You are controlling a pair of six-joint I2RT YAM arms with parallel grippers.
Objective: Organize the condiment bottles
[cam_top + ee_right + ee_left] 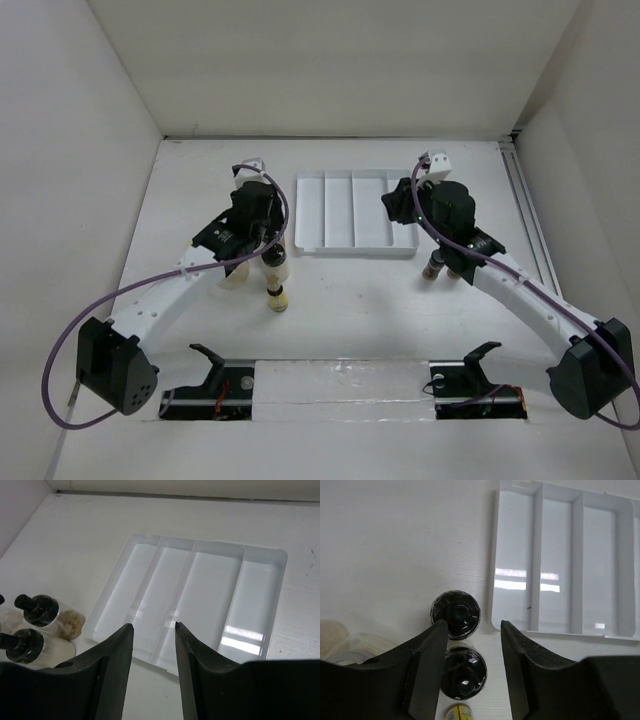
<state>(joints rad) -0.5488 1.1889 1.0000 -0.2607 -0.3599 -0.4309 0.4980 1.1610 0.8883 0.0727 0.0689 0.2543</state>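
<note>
Left wrist — not right — shows a yellowish bottle [457,712]; left fingers [426,675] and right fingers [114,680] apart, empty.

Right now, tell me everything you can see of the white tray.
The white tray looks like glossy plastic. It is rectangular with rounded corners, and three straight dividers split it into four long compartments, all empty. Lights glare off its floor. It lies flat on the table between the two arms. Two black-capped bottles stand just off one corner, a slim gap away. Nothing else visibly touches it.
</note>
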